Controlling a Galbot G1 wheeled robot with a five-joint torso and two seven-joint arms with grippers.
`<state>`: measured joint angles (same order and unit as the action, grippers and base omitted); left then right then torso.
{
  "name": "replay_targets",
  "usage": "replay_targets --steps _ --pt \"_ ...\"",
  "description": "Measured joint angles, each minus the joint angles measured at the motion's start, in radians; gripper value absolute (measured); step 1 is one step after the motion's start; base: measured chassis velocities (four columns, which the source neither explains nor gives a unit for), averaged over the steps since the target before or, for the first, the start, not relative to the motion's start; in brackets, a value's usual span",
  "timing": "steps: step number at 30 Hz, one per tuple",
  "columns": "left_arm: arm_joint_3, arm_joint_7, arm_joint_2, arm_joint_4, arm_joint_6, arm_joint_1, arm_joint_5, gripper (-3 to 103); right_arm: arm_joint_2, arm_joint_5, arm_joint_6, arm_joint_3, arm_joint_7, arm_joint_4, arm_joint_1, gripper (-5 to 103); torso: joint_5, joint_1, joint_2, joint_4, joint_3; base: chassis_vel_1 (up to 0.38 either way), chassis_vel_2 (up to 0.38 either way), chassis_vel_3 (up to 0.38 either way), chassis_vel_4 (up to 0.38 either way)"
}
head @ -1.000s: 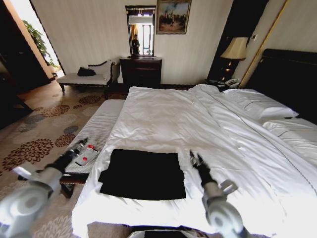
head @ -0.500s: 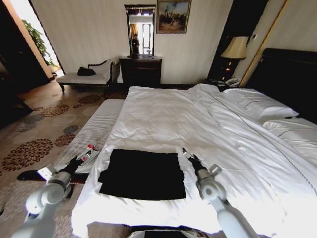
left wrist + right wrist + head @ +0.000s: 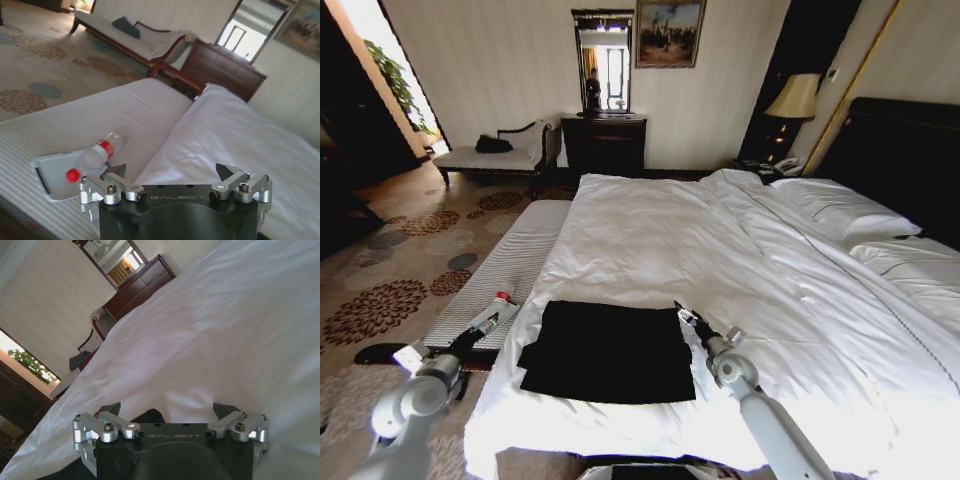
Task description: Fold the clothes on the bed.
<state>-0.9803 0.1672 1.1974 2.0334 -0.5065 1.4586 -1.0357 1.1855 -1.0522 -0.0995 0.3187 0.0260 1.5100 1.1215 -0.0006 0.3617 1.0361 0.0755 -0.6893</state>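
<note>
Black T-shirt point(image 3: 608, 350) is lying spread out flat, not yet folded, on the white duvet of the bed point(image 3: 720, 250), close to the bed's foot edge on the side nearest the striped bench point(image 3: 505, 270); no lettering is showing on its upper face. Right gripper point(image 3: 682, 313) is hovering just beside the T-shirt's far corner on the side away from the bench, fingers spread wide with nothing between them; whether the tips are touching the fabric cannot be told. In the right wrist view the same gripper point(image 3: 167, 407) is standing open over white duvet, with a dark edge of the T-shirt point(image 3: 150, 416) peeking out just beyond the gripper body. Left gripper point(image 3: 485, 323) is hanging off the bench side of the T-shirt, well apart from the fabric, over the near end of the bench and beside a small white bottle with a red band point(image 3: 496, 307). The left wrist view is showing this gripper point(image 3: 171, 172) with its fingers apart and empty, the bottle point(image 3: 95, 156) lying on its side across a pale flat tray or card point(image 3: 50, 172) on the bench just ahead of it.
</note>
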Motion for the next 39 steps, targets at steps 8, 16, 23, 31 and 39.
replay_targets --steps 8,16,23,31,39 --pt "-0.011 -0.005 0.012 0.065 0.045 0.007 -0.054 100 0.009 -0.041 -0.007 -0.004 0.055 -0.031 -0.004 100 0.0000 0.000 0.000 0.0003 0.000 0.000 0.000 0.000 0.000" --pt "-0.017 0.004 0.016 0.071 0.040 0.014 -0.053 100 0.022 -0.077 -0.006 -0.013 0.129 -0.038 -0.007 100 0.0000 0.000 0.000 0.0000 0.000 0.000 0.000 0.000 0.000" --pt "-0.014 0.006 0.022 0.067 0.038 0.022 -0.040 100 0.039 -0.070 0.010 -0.019 0.165 -0.067 -0.010 95 0.0000 0.000 0.000 0.0002 0.000 0.000 0.000 0.000 0.000" --pt "0.021 0.003 0.039 0.064 0.044 0.031 0.006 100 0.034 -0.073 0.018 -0.008 0.163 -0.064 -0.004 68 0.0001 0.000 0.000 0.0001 0.000 0.000 0.000 0.000 0.000" --pt "0.036 0.002 0.038 0.055 0.045 0.028 0.022 100 0.034 -0.061 0.038 -0.005 0.164 -0.061 0.004 41 0.0001 0.000 0.000 0.0001 0.000 0.000 0.000 0.000 0.000"
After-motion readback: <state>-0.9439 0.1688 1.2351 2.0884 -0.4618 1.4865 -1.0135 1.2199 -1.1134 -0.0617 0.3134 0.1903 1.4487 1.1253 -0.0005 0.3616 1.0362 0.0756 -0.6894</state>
